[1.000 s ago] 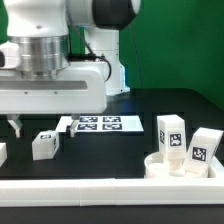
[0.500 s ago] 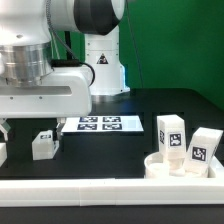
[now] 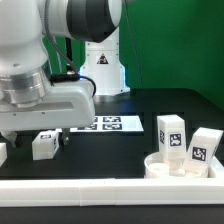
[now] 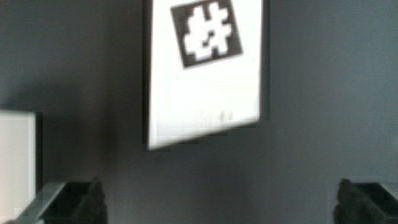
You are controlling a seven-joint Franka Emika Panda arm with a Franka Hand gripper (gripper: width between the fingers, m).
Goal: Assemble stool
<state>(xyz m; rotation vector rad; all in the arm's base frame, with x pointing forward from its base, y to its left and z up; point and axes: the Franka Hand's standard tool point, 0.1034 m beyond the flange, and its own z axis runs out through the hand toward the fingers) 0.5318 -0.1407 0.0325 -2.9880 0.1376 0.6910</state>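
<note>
White leg block [image 3: 43,145] lies on the dark worktop [image 3: 120,150] near my wide, empty fingers [image 4: 68,205]; I judge this the approach step, next needing a square descent to straddle it.

Three leg blocks [image 3: 43,145] show in the exterior view: one at the frame's lower left and two at lower right. There is one round seat disc [image 3: 160,168] at lower right, one marker board [image 3: 110,124] at centre, one white rail [image 3: 100,188] along the bottom, one black table [image 3: 110,155] and one robot arm [image 3: 50,50] at upper left.
</note>
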